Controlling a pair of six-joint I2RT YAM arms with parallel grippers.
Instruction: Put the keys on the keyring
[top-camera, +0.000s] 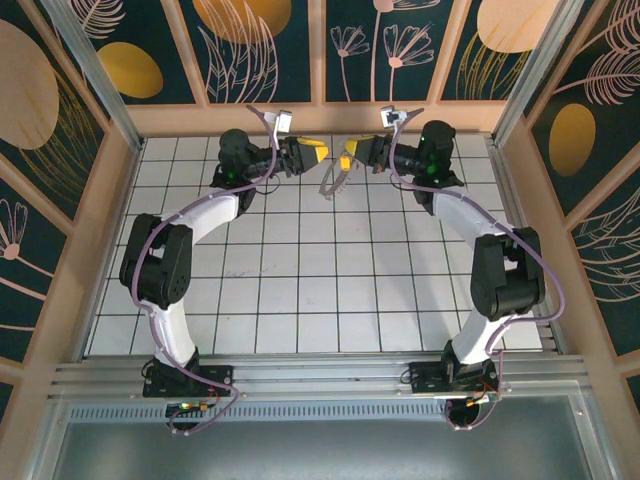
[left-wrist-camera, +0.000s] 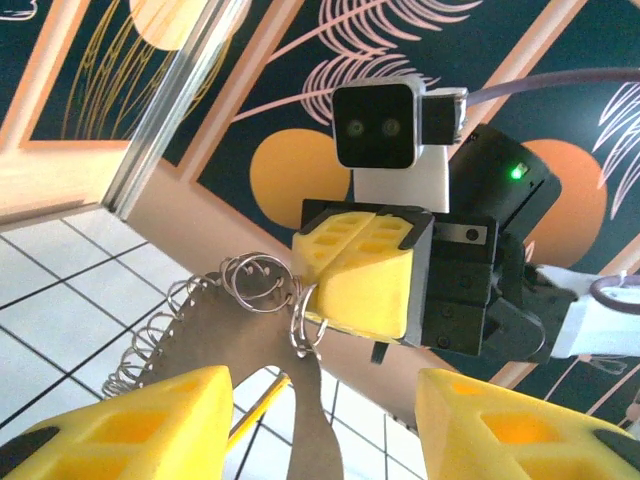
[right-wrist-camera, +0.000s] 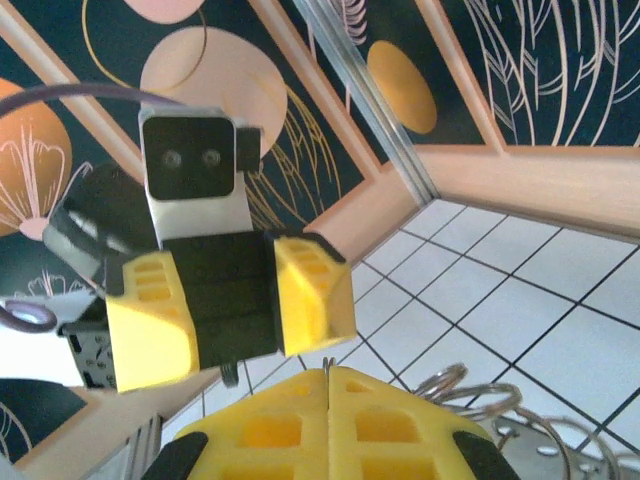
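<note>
As right gripper (top-camera: 346, 159) pinches keyring (top-camera: 332, 183) rim, left gripper (top-camera: 321, 151) gapes.

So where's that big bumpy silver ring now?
In the overhead view, the large beaded silvery-grey keyring hangs over the far middle of the white tiled table, gripped by the right hand, with the open left hand facing it.

The left arm (top-camera: 215, 210) and right arm (top-camera: 455, 210) had white links, black joints and lilac cables (left-wrist-camera: 560, 78). Above the yellow-fingered right gripper (left-wrist-camera: 350, 268) sat a black twin-lens camera (left-wrist-camera: 375, 125) on a white block, and a green light (left-wrist-camera: 516, 172) glowed beside that gripper.
</note>
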